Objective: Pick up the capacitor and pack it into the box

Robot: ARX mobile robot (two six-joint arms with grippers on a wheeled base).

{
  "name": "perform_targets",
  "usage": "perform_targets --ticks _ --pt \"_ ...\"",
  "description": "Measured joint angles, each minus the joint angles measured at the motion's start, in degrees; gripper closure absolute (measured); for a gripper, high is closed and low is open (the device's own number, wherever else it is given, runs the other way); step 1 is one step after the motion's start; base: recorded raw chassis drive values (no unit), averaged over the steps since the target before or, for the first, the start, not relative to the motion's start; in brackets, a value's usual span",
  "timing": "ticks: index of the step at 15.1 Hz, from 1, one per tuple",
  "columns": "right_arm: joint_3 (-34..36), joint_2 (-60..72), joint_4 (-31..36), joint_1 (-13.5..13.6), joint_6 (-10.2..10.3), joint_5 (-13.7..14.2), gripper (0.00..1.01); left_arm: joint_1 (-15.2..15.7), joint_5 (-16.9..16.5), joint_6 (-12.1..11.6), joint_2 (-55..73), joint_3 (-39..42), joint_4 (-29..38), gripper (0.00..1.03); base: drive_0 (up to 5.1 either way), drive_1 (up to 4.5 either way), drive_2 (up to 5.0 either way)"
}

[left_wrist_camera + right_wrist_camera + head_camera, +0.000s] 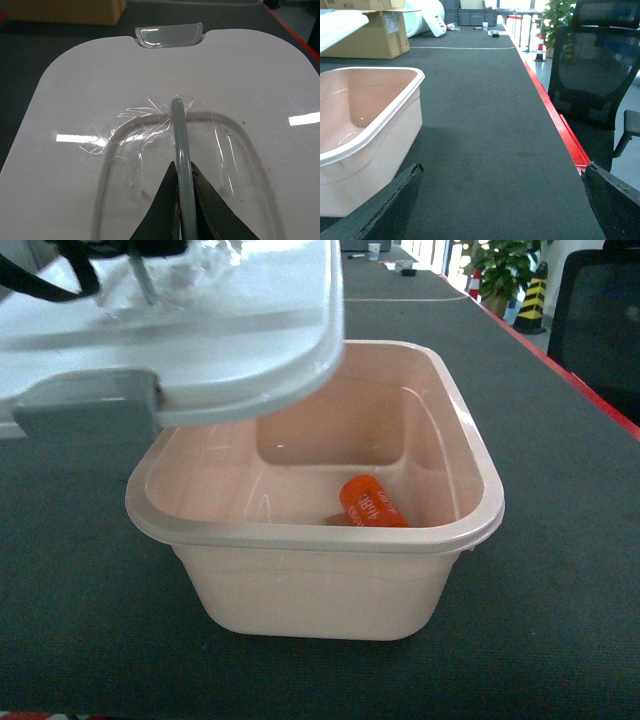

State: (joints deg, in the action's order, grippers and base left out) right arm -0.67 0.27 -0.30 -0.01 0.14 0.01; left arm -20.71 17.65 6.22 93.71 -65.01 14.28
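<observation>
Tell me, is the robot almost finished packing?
Nearly, it seems. Done: the orange cylindrical capacitor lies inside the pale pink plastic box. In hand: the left gripper has its fingers shut on the grey wire handle, holding the white plastic lid above the box. The right gripper is open, empty. Left: closing the lid.

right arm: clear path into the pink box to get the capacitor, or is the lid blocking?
Probably yes. The left tool holds the lid up by its wire handle, over only the back-left corner of the box. The capacitor lies front-right, uncovered. The right tool is open and empty beside the box.
</observation>
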Motion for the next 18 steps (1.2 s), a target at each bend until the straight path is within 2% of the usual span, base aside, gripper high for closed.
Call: perform_targets --ticks 2,4,6,10,13,18 --pt "0.0 0.0 0.0 0.0 0.0 0.0 0.03 -5.3 5.3 1.5 2.0 -1.4 -1.8 1.01 0.0 0.0 0.0" --pt "0.0 0.0 0.0 0.0 0.0 0.0 0.03 -9.2 8.3 2.4 4.4 -3.4 -3.3 1.01 0.0 0.0 0.0" --pt "0.0 0.0 0.0 0.0 0.0 0.0 0.03 -11.7 9.7 2.9 6.8 -4.8 -3.7 1.01 0.0 0.0 0.0" --pt "0.0 0.0 0.0 0.0 0.0 0.0 0.03 -12.8 10.1 4.7 11.1 -7.3 -3.5 1.01 0.0 0.0 0.0" --pt "0.0 0.0 0.0 0.0 0.0 0.0 0.03 -12.8 8.8 6.9 13.8 -7.7 -4.3 1.01 0.0 0.0 0.0" --pt "0.0 0.0 0.0 0.0 0.0 0.0 0.03 -12.5 7.9 8.6 14.9 -8.5 -4.7 1.01 0.0 0.0 0.0"
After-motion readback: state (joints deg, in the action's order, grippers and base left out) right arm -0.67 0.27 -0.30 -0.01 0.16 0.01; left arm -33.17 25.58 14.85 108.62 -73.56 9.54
